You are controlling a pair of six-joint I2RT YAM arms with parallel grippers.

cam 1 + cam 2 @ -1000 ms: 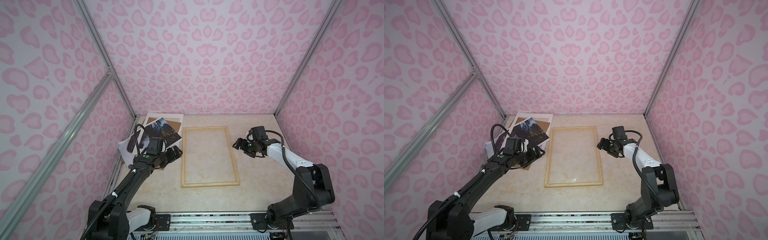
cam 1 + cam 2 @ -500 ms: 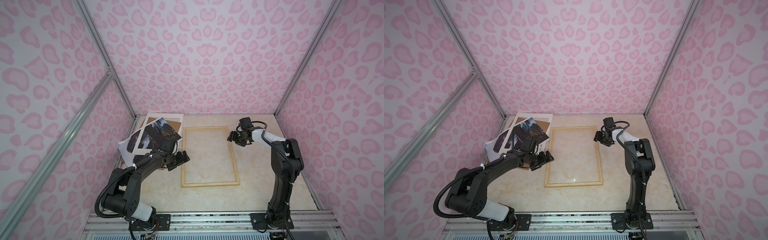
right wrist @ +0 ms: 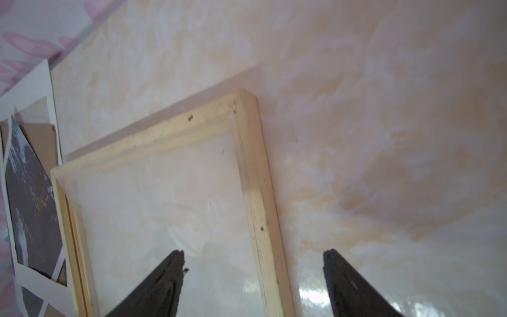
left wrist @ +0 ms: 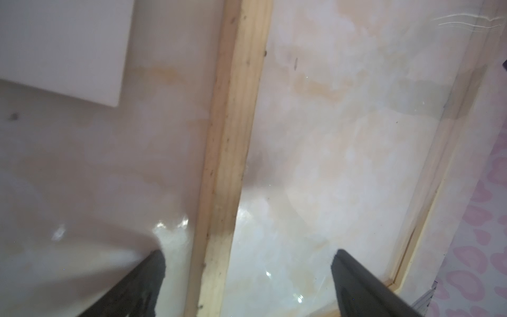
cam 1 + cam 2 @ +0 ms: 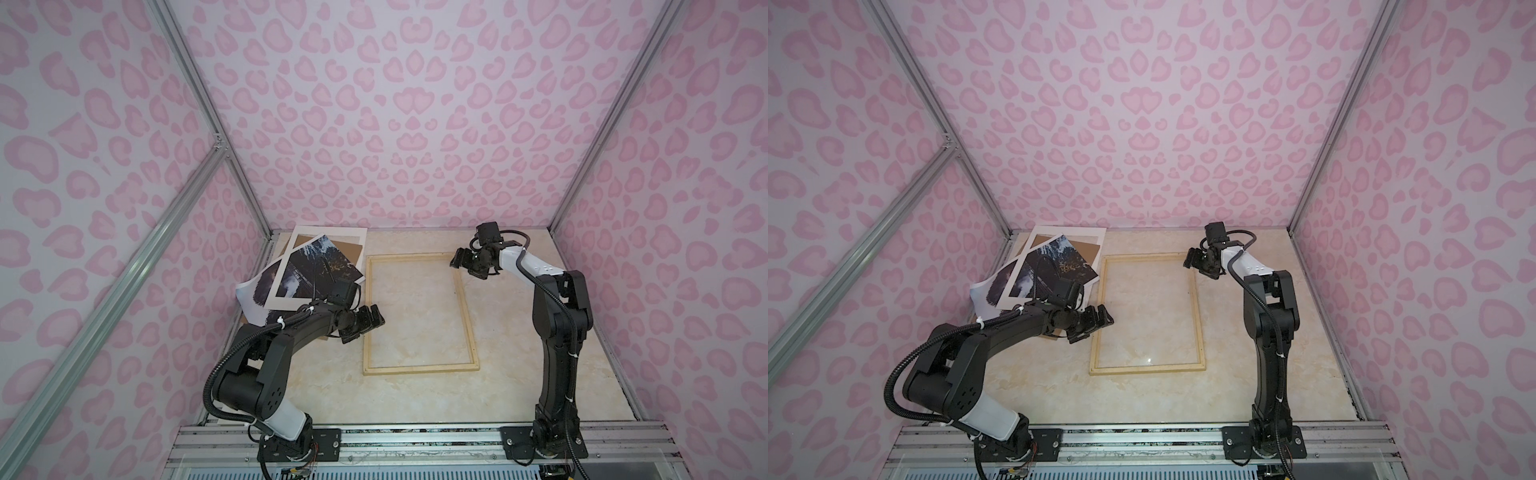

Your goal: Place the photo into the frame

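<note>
Pink-patterned walls close in a pale marbled table, and the frame lies flat at its middle with nothing inside it but the clear pane. The photo sits at the far left, just beside the frame's far left corner. It lies tilted on a pile with a white mat board and a brown board, and its left edge curls up toward the wall. The left gripper hangs over the frame's left rail about halfway along, with its jaws wide apart on either side of the wood and nothing in them. The right gripper is at the far right corner, also spread either side of the rail and not clamped on it. The work looks to be at the frame-setting stage, with the photo not yet picked up. Next, the left arm probably has to swing back to the pile and pinch the photo by its white margin or its lifted edge. It must leave the boards underneath in place, then lay the print squarely between the rails.
</note>
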